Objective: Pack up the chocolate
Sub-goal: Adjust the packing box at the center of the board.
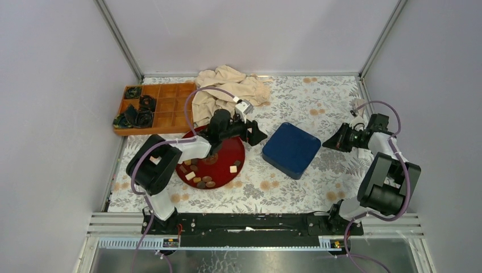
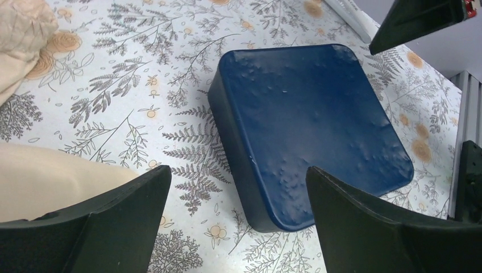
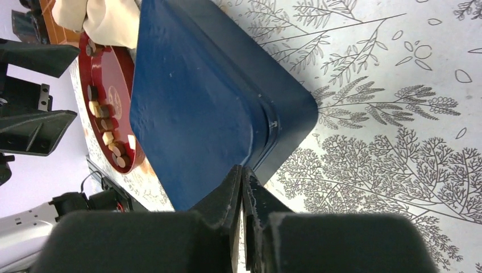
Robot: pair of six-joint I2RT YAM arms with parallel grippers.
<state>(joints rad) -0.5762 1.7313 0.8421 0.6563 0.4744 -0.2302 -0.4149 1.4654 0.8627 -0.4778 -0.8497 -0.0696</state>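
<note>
Red plate [image 1: 226,154] with the chocolate [image 1: 200,184]

A dark blue box [image 2: 307,114] with a dimpled top lies flat on the flower-printed tabletop [image 2: 142,114], its near corner between the wide-spread fingers of the left end effector [image 2: 237,173]. Cream cloth [image 2: 23,28] lies left of the box, apart from it, and the right end effector [image 2: 392,34] hangs beyond the box's far corner
</note>
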